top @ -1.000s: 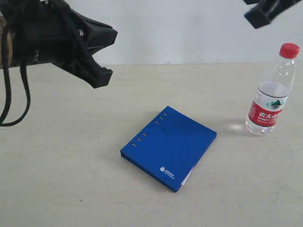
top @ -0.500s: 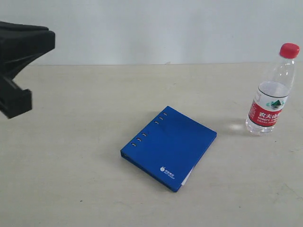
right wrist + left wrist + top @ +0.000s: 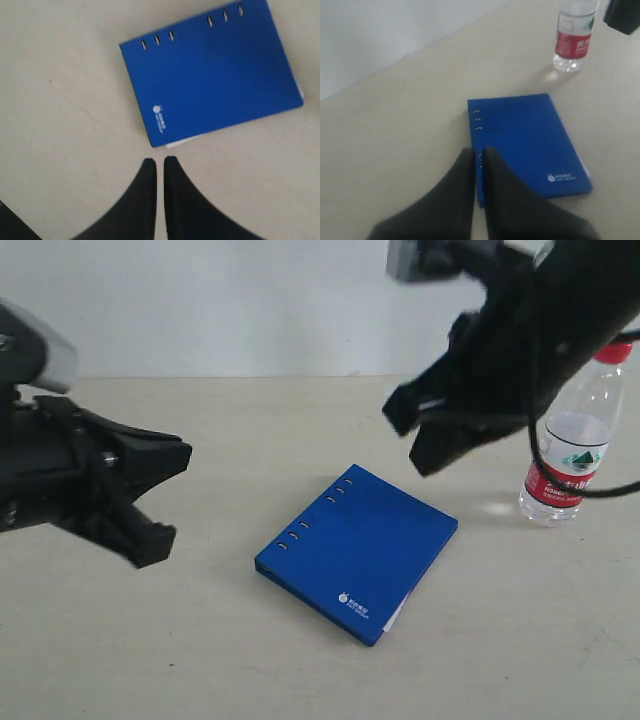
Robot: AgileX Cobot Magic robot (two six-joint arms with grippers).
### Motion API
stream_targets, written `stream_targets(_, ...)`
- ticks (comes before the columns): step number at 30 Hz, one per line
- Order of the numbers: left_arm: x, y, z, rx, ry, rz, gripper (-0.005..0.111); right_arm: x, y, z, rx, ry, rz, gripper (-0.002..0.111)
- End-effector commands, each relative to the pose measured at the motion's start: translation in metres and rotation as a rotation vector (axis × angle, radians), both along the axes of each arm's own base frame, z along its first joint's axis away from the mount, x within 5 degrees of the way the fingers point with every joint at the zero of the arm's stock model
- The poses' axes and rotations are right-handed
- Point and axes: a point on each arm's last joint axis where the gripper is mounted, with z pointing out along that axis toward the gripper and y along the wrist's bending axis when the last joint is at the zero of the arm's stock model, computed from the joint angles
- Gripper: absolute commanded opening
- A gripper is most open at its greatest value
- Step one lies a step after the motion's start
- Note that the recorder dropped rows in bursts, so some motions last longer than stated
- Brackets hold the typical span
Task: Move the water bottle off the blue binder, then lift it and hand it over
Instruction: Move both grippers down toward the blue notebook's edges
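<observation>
The left gripper, high at the upper left 1.0 s ago and drawn back to the left edge 0.5 s ago, now sits lower and further in, left of the blue binder. The right gripper, gone from the exterior view 0.5 s ago, now looms at the upper right, its arm covering part of the water bottle.
</observation>
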Motion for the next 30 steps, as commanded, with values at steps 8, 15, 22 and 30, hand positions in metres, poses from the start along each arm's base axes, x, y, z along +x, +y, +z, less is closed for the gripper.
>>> stream_targets(8,0.117,-0.016,-0.049,0.043,0.181,0.085,0.004,0.017,-0.015,-0.103,-0.138,-0.032,-0.247,0.000)
stream_targets(15,0.154,0.010,-0.088,-0.027,0.306,0.175,0.004,0.041,-0.008,-0.180,-0.239,0.088,-0.323,0.000)
stream_targets(22,0.155,0.015,-0.090,0.030,0.297,0.210,0.004,0.090,0.012,-0.202,-0.258,0.054,-0.333,0.000)
stream_targets(30,0.155,0.015,-0.093,0.043,0.297,0.200,0.004,0.105,0.025,-0.193,-0.224,0.063,-0.293,0.000)
